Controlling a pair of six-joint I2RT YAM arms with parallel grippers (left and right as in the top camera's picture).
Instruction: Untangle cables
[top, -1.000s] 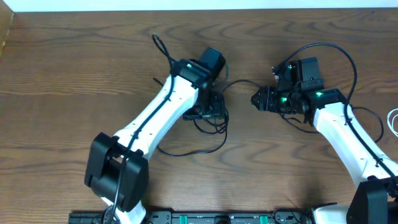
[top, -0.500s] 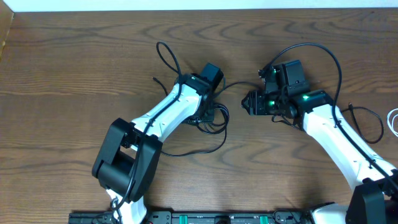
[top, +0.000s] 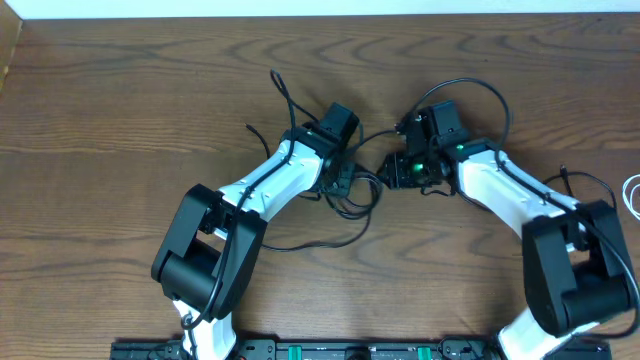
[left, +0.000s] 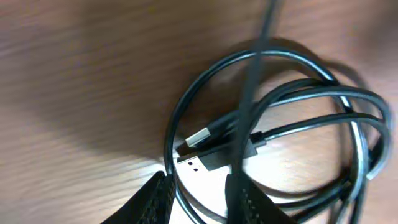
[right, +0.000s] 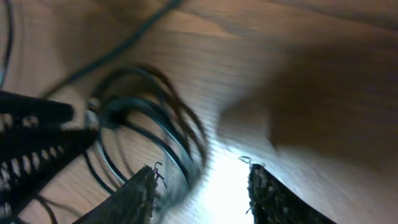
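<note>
Because the black cable (left: 214, 155) lay coiled, we poised the left gripper (left: 199, 180) and right gripper (right: 202, 169) part-open over it, gripping nothing.

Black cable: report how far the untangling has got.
Done: the white cable seems to lie apart at the right edge. In hand: the left pincer and right pincer stand open at the coiled black cable, nothing gripped. Left: its loops overlap around the plug; all need pulling out.

White cable (top: 634, 197) cut off at edge; black cable (right: 186, 130) blurred.
</note>
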